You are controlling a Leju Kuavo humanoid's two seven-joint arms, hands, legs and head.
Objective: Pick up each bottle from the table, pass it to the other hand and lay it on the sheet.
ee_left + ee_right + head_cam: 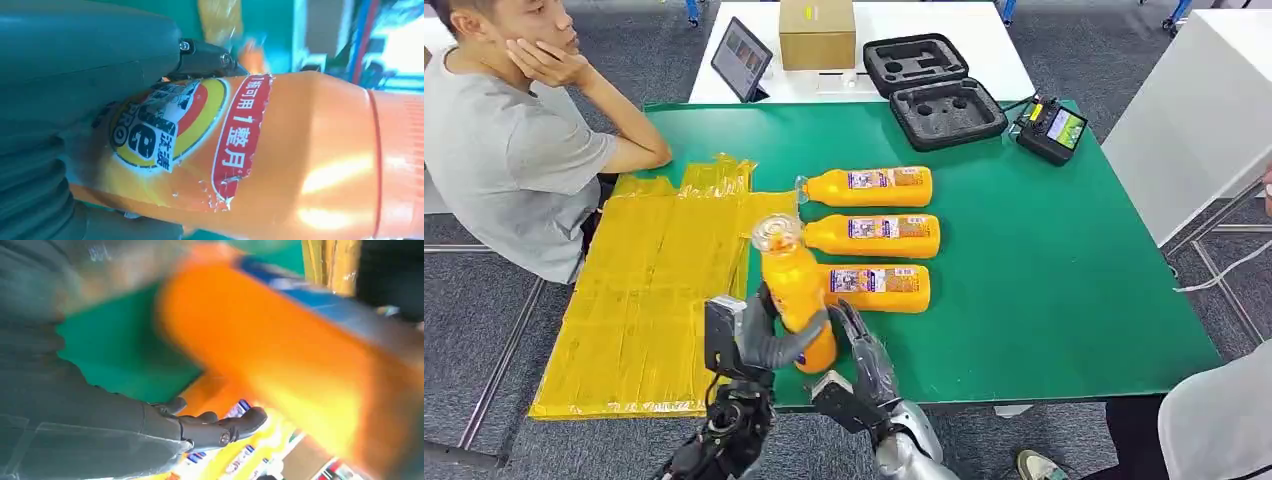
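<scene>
My left hand grips an orange bottle upright above the near edge of the green table, its clear cap at the top. In the left wrist view my left hand wraps the labelled body of the bottle. My right hand sits just right of the bottle with its fingers apart and nothing in it. The right wrist view shows the right hand beside the blurred bottle. Three more orange bottles lie in a row on the table. The yellow sheet is spread to the left.
A person sits at the left with an elbow on the table's far corner. A tablet, a cardboard box, an open black foam case and a handheld device are at the back. Another person stands lower right.
</scene>
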